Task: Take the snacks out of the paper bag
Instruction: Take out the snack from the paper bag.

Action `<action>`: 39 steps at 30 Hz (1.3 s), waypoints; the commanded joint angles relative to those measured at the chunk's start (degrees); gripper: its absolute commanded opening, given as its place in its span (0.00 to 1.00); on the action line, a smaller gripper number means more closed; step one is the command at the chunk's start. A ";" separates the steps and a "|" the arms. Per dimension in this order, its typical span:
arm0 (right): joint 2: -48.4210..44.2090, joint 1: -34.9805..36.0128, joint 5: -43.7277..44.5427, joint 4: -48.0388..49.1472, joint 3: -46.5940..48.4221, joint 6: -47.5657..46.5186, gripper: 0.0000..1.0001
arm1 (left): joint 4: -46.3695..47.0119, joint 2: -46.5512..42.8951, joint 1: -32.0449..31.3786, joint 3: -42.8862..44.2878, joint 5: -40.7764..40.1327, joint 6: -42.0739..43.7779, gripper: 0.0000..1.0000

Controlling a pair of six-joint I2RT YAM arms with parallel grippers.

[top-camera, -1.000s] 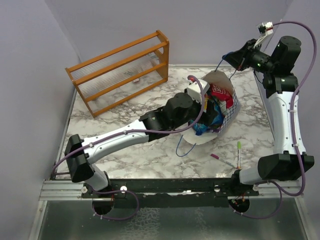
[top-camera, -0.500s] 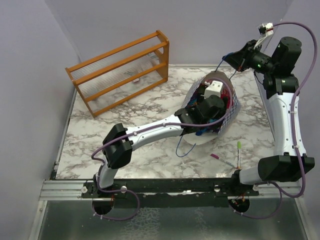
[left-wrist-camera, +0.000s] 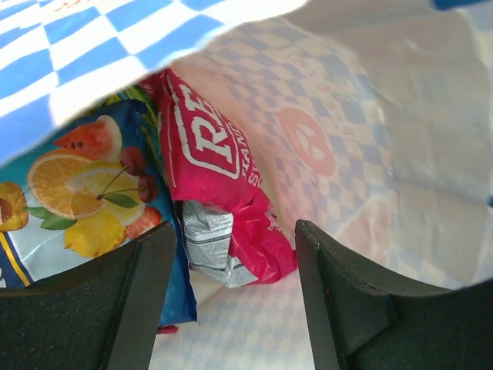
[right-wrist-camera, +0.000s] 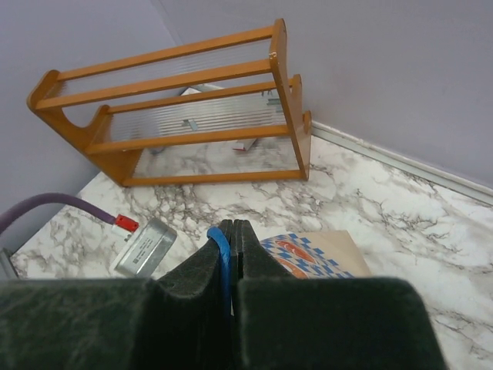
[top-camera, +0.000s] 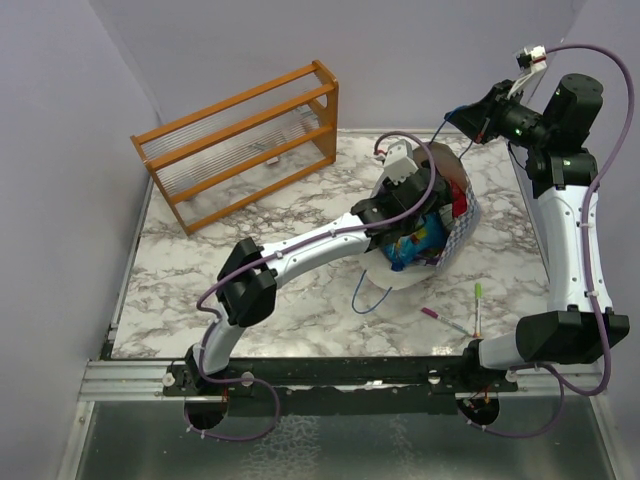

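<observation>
Inside, a pink snack and a blue fruit-print snack lie against the bag wall; left gripper sits within the bag, fingers apart, holding nothing; right gripper is clamped on the blue handle, raised above the table; rack stands rear left.

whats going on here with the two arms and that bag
The right gripper is shut on the blue cord handle of the cream paper bag with blue checks. The left gripper is open inside the bag, straddling a red-pink foil snack packet beside a blue fruit-printed packet. It grips nothing yet.
</observation>
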 commanded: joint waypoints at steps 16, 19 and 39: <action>-3.74 -0.28 -1.17 2.85 2.81 0.19 0.01 | 3.34 10.78 1.90 8.12 -10.61 -6.97 0.69; -4.34 -0.28 -0.70 2.40 2.48 -0.37 0.01 | 3.79 11.41 2.79 8.16 -10.29 -7.64 0.61; -8.29 -0.28 8.69 2.41 -4.93 -2.75 0.01 | 16.03 -5.35 3.53 -7.05 -0.92 0.89 0.00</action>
